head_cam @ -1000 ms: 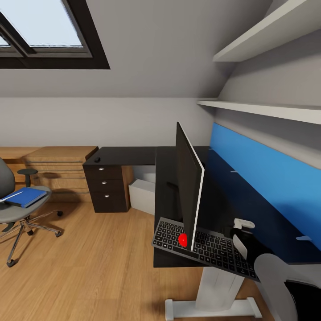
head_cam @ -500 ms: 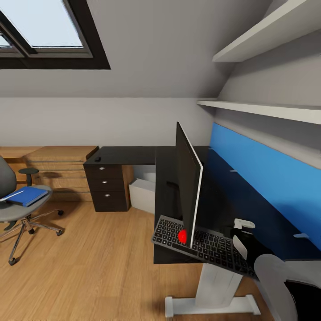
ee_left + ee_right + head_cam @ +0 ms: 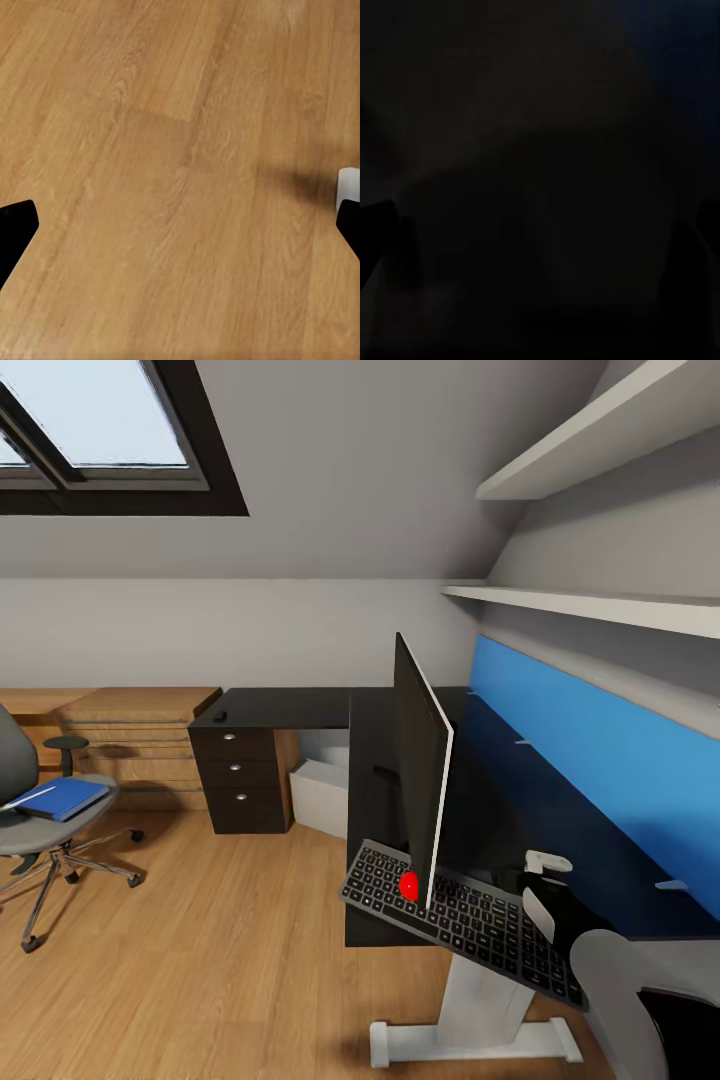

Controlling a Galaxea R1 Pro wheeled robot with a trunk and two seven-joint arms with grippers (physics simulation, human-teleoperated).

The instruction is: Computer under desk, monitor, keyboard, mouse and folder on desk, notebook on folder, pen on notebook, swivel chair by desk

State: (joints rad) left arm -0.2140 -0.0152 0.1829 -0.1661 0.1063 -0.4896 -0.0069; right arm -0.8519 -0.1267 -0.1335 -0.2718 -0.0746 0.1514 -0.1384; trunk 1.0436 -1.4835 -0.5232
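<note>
The black desk (image 3: 290, 710) runs along the right wall. The monitor (image 3: 420, 790) stands on it, seen edge-on, with a red dot at its lower corner. The keyboard (image 3: 470, 925) lies slanted at the monitor's foot and overhangs the desk's front edge. My right gripper (image 3: 542, 887) hovers at the keyboard's far side, fingers apart; its wrist view is dark. The mouse (image 3: 218, 716) sits on the desk's far wing above the drawers. The folder (image 3: 65, 798) lies on the swivel chair (image 3: 25, 835), with the thin white pen (image 3: 30, 797) on it. The computer (image 3: 320, 792) stands under the desk. The notebook cannot be made out. My left gripper (image 3: 180, 232) hangs open over the floor.
A blue wall panel (image 3: 600, 760) backs the desk, with white shelves (image 3: 600, 605) above it. A light-wood drawer chest (image 3: 130, 745) stands left of the desk's black drawer unit (image 3: 240, 780). The desk's white leg and foot (image 3: 470, 1045) are near me. Wood floor (image 3: 220, 950) lies between chair and desk.
The view has drifted slightly. The keyboard's near end has dropped a little lower over the desk edge. My right gripper stays in much the same place.
</note>
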